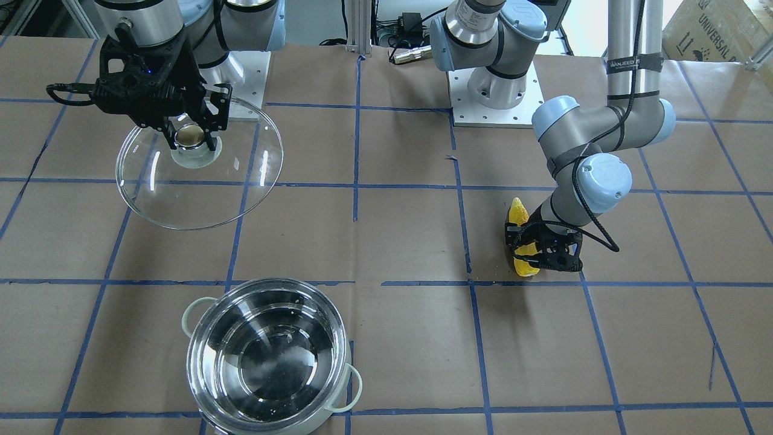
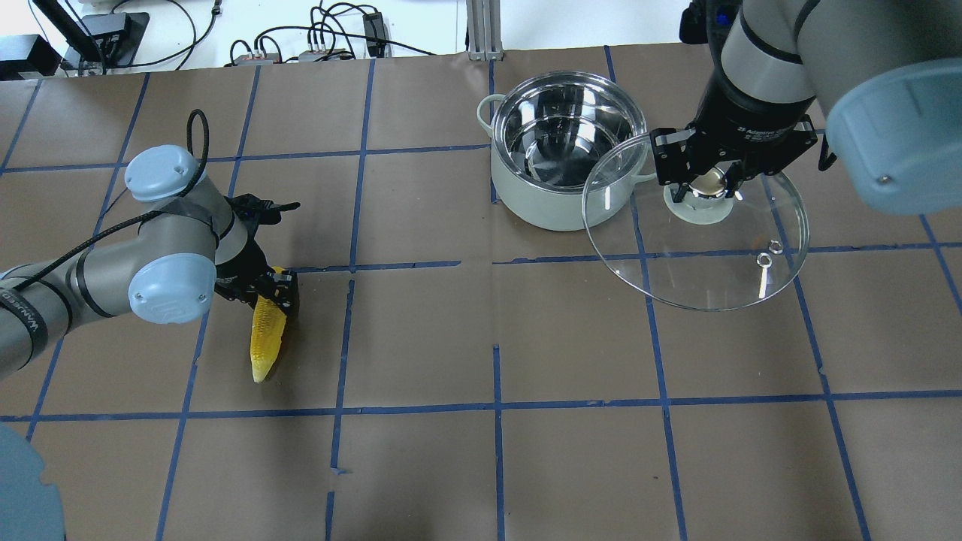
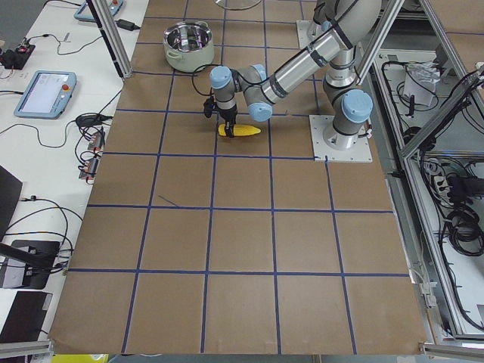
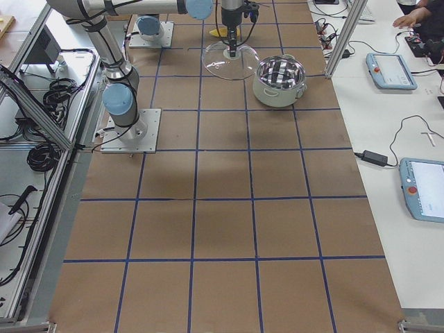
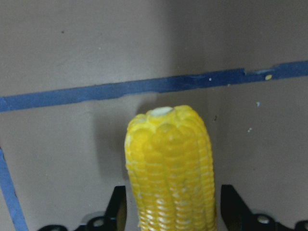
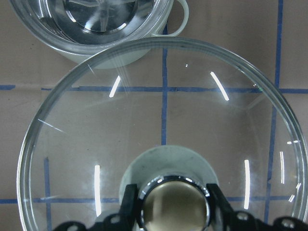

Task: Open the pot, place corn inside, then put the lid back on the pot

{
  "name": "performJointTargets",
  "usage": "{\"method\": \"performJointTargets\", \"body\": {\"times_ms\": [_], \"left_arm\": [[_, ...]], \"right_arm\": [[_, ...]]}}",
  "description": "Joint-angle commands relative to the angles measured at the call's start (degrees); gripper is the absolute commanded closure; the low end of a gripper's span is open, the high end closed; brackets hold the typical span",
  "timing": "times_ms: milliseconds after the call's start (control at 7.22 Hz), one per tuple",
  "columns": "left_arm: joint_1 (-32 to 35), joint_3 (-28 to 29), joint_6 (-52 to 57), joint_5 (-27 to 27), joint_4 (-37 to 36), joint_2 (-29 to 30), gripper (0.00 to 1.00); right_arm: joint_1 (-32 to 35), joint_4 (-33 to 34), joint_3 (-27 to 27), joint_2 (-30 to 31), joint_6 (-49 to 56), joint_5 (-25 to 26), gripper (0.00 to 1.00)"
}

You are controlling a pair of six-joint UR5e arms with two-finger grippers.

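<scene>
Midway through, by the look of it: done with the opening, now onto picking up the corn (image 2: 268, 338). Holding the lid (image 2: 699, 255) aloft just beside the pot (image 2: 537, 207), toward the robot's right, with the right gripper (image 2: 708, 191) pressed tight on the knob (image 6: 174, 202). Nothing inside the pot yet. Reaching down with the left gripper (image 2: 276, 291) over the corn, well apart from the pot on the robot's left, close to a blue tape line (image 5: 144, 86). Straddling the cob's thick end with fingers narrowly spread, about cob-wide. Cannot tell whether truly pinching, given a thin sliver of gap on one side in the wrist view, nor whether raised off the table (image 2: 421, 338). Next, presumably: confirm a firm squeeze, lift, carry across to above the pot's mouth and let go there, keeping clear of the hanging lid. Then lower the lid back onto the pot.
</scene>
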State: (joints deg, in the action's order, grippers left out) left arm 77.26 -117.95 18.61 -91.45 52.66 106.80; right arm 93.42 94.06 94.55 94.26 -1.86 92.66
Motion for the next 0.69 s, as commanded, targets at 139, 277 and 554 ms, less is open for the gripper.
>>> {"method": "performJointTargets", "body": {"times_ms": [139,277,554], "left_arm": [[5.9,8.0,-6.5,0.6,7.1,-1.9,0.98],[9.9,14.4,-12.2,0.5,12.0,-1.6,0.98],[16.4,24.5,-20.4,5.8,16.7,0.9,0.97]], "right_arm": [[-0.1,0.2,0.2,0.1,0.6,0.1,0.89],[-0.1,0.2,0.2,0.2,0.9,0.1,0.89],[-0.1,0.2,0.2,0.2,1.0,0.1,0.89]]}}
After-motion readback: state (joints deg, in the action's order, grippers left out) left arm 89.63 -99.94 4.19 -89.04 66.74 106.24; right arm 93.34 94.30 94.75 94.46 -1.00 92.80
